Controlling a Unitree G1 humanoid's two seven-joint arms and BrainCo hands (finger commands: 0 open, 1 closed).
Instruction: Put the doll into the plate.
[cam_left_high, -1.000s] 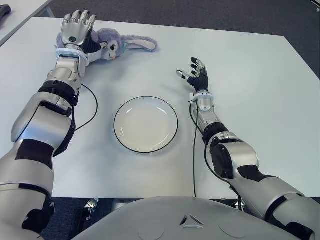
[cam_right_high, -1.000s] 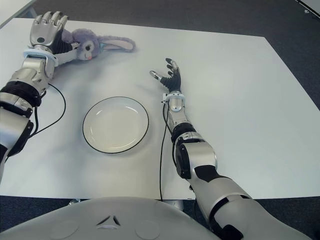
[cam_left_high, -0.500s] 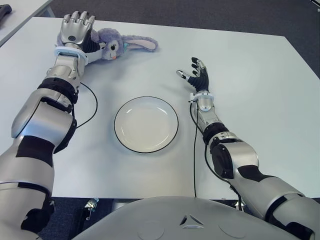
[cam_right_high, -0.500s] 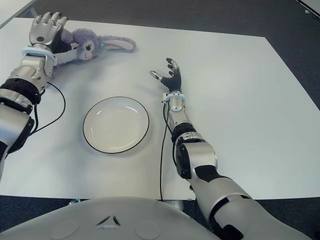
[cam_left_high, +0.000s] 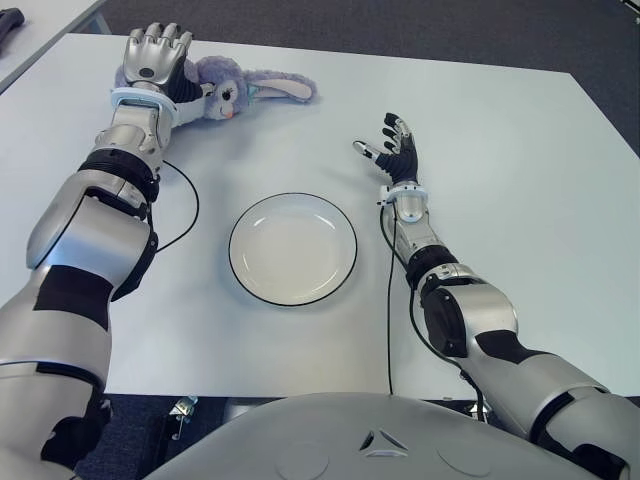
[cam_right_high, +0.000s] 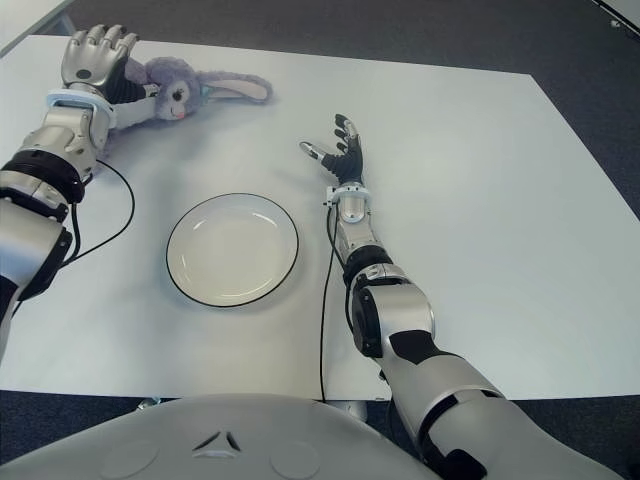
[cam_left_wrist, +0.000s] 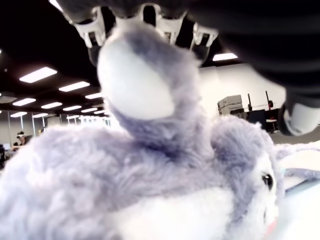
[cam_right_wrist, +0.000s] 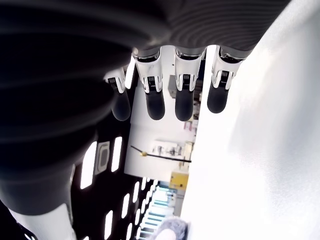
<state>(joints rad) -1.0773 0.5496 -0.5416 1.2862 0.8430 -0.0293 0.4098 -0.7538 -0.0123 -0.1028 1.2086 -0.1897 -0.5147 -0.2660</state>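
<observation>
My left hand (cam_left_high: 152, 62) sits over the doll (cam_left_high: 232, 88), fingers open, not gripping. Right hand (cam_left_high: 392, 152) hangs loose beside the plate (cam_left_high: 292, 248).

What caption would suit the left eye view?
Left hand open over a purple plush rabbit, empty plate nearby, right hand open.

no readable text, labels or signs

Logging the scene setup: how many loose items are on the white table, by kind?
Doll: 1, a purple plush rabbit under the left hand
Plate: 1, white, nothing in it
Total: 2
</observation>
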